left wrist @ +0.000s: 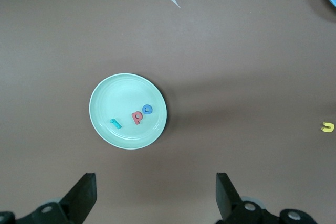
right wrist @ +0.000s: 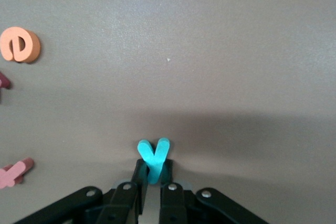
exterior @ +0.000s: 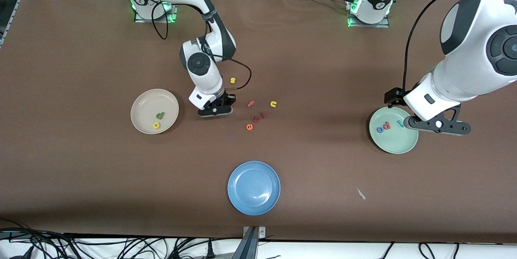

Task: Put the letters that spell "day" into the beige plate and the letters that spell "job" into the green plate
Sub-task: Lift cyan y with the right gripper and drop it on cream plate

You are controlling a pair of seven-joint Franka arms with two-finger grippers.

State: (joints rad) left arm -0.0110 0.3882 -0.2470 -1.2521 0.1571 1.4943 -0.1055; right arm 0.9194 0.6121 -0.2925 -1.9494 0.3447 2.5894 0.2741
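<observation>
Right gripper (right wrist: 153,195) pinching the teal "y" (right wrist: 154,160) at the table, between the beige plate (exterior: 139,123) and the loose letters.

Its jaws are closing tight on the y's stem, fork pointing away from the claw. The beige plate, holding "d" (exterior: 160,116) and "a" (exterior: 156,125), is lying just beside it toward the right arm's end. The left gripper (left wrist: 155,195) is hanging wide open and empty over the green plate (left wrist: 103,109), which is holding j, b and o.

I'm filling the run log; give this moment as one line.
right tool: shut on teal y, at table | left tool: open, over green plate | beige plate: d, a | green plate: j, o, b
</observation>
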